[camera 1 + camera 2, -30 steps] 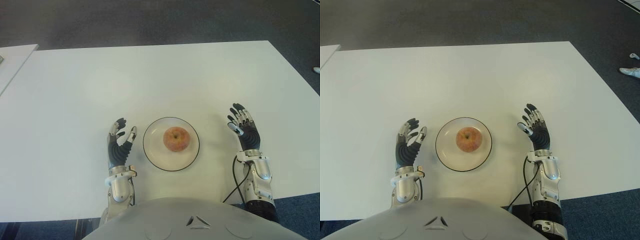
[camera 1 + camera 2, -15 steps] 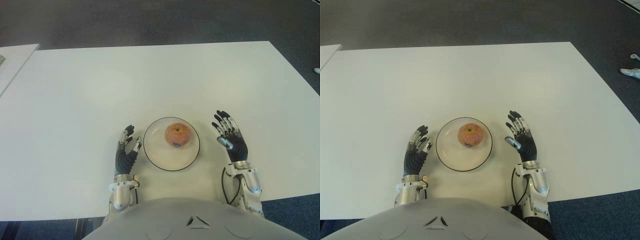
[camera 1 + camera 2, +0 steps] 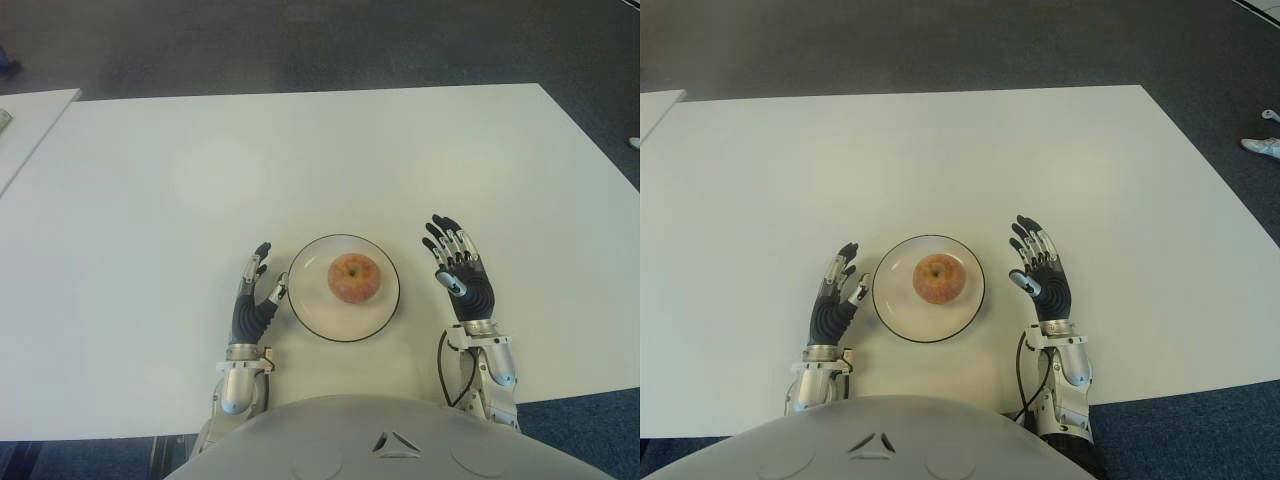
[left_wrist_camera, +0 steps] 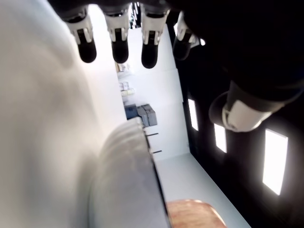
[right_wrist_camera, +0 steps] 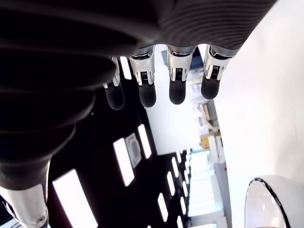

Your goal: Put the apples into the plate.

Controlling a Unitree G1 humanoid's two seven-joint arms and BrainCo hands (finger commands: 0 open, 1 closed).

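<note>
Apple (image 3: pixel 354 277) sits in the plate (image 3: pixel 312 312) near the tabletop (image 3: pixel 300 160) front edge, between the empty, spread-fingered left robot hand (image 3: pixel 253 300) and right robot hand (image 3: pixel 459 275).

White table (image 3: pixel 940 140) spanning most of the view, dark carpet floor (image 3: pixel 940 45) beyond its far edge. Near the front edge, white plate (image 3: pixel 902 312) with a thin dark rim, holding one reddish-yellow apple (image 3: pixel 939 278) just about at its centre, stem dimple up. Left hand (image 3: pixel 834 300) just beside the plate on its left, fingers extended and empty. Right hand (image 3: pixel 1042 274) near the plate on its right, clear of the rim, fingers spread and empty. Black cable (image 3: pixel 1023 372) looping beside the right forearm. Grey torso (image 3: pixel 880 440) along the bottom
</note>
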